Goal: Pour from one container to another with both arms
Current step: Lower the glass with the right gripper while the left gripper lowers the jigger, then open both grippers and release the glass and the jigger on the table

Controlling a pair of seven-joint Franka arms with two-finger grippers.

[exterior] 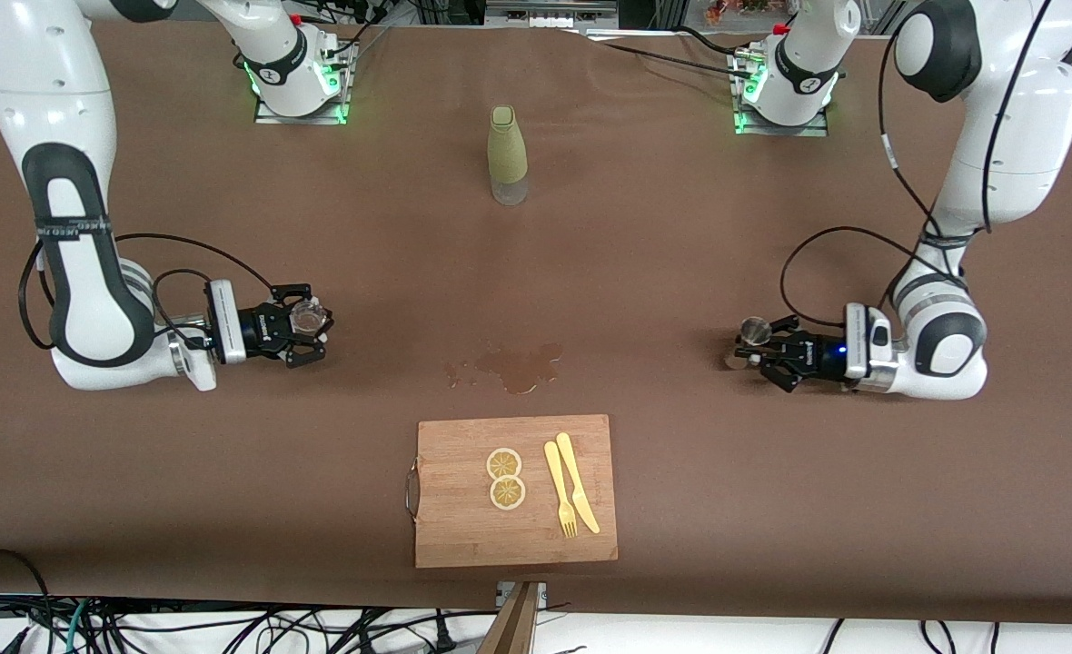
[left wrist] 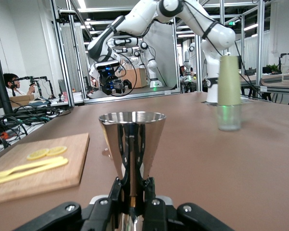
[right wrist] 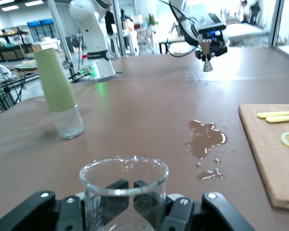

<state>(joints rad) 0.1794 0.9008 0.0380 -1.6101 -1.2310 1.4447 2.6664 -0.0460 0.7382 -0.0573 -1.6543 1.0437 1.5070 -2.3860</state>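
Polished steel and clear glass are the two vessels here: the left gripper (exterior: 766,356) has its fingers clamped tight on the narrow waist of a double-cone metal jigger (left wrist: 131,144), and the right gripper (exterior: 304,329) is closed just as firmly around a small glass beaker (right wrist: 124,190). Each vessel sits upright, long axis vertical and mouth facing up, which looks like the sensible way to carry anything liquid before a pour. The jigger is held low toward the left arm's end of the table (exterior: 772,227), the beaker low toward the right arm's end, so the two are well apart with open cloth between them. They would have to be brought together before one could be tipped over the other. Whether either holds liquid I cannot tell. A brown spill (exterior: 511,366) lies on the cloth about midway between the grippers. Nearer the front camera than the spill sits a wooden cutting board (exterior: 463,536) carrying two lemon slices (exterior: 505,478) and a yellow fork and knife (exterior: 570,494). A bottle in a green sleeve (exterior: 507,154) stands upright between the two arm bases.
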